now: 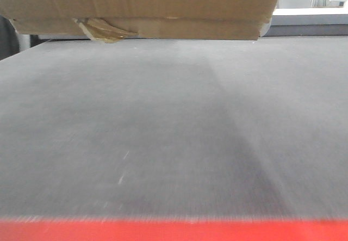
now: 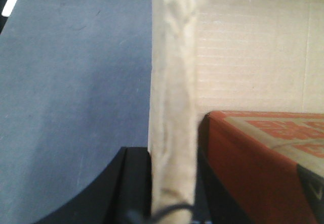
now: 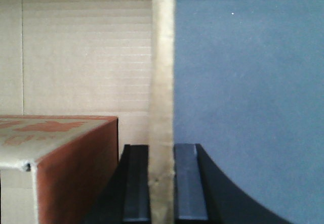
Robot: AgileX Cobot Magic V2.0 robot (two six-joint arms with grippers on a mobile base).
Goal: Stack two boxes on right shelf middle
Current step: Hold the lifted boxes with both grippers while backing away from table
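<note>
A brown cardboard box (image 1: 163,7) hangs at the top of the front view, above a grey surface, with torn yellowish tape (image 1: 103,30) curling from its lower edge. My left gripper (image 2: 172,155) is shut on the box's upright wall edge (image 2: 172,82), one dark finger (image 2: 134,183) on the outside. My right gripper (image 3: 162,150) is shut on the opposite wall edge (image 3: 162,57), its fingers (image 3: 190,183) pressed to either side. A red printed carton (image 2: 253,158) (image 3: 61,158) lies inside the box. The shelf is in view.
A wide grey matte surface (image 1: 174,132) spreads below the box, with a red band (image 1: 174,230) along its near edge. The same grey surface (image 2: 71,82) (image 3: 243,82) shows beside the box in both wrist views. Pale furniture (image 1: 310,18) stands at the back right.
</note>
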